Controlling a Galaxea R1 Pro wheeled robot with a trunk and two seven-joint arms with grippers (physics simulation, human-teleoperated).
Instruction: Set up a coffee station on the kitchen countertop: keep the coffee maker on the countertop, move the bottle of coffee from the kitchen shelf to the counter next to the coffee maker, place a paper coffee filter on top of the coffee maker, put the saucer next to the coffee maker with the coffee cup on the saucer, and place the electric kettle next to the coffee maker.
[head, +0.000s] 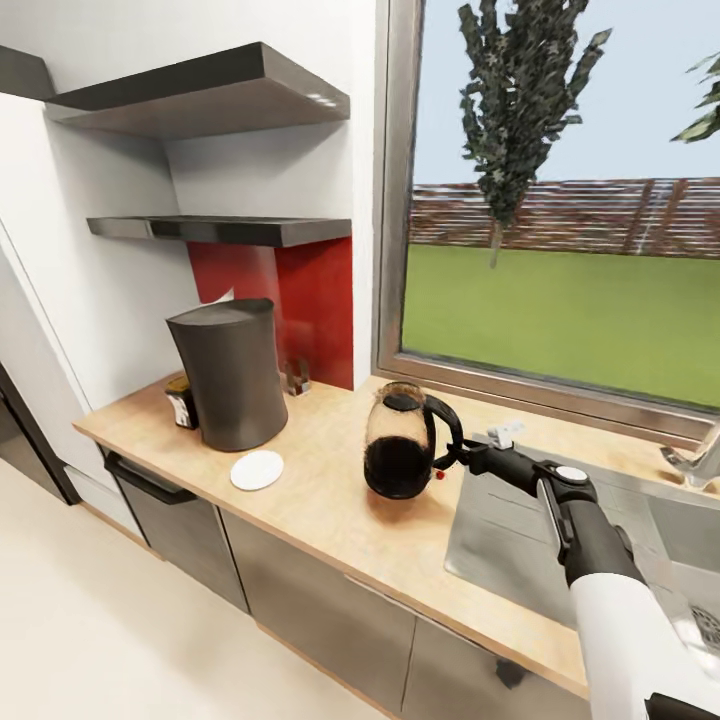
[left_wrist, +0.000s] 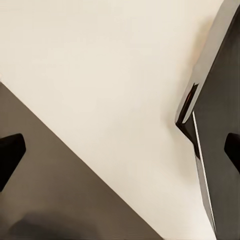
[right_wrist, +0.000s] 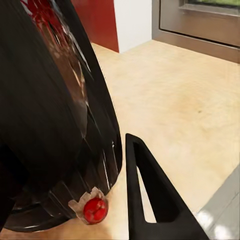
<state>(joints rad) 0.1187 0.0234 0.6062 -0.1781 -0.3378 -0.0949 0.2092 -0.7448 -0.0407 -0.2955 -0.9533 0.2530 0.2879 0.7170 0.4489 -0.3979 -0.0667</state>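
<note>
Overhead, from the head view, the right gripper (head: 462, 455) is clenched on the black loop handle of the clear glass electric kettle (head: 400, 440), which is held just above the light beige wood-grain kitchen countertop (head: 330, 500), between the steel sink (head: 510, 540) and the small white round saucer (head: 257, 469). The tall dark grey coffee maker (head: 232, 372) stands just behind the saucer; the small dark bottle of coffee (head: 181, 401) sits beside it. The glossy black kitchen shelf (head: 220, 230) hangs above.

Left wrist view: two dark fingertips (left_wrist: 10, 152) stand wide apart, released, over pale floor (left_wrist: 110, 75).

Right wrist view: one black finger (right_wrist: 150, 195) lies beside the kettle's black base and red switch (right_wrist: 94, 209).
</note>
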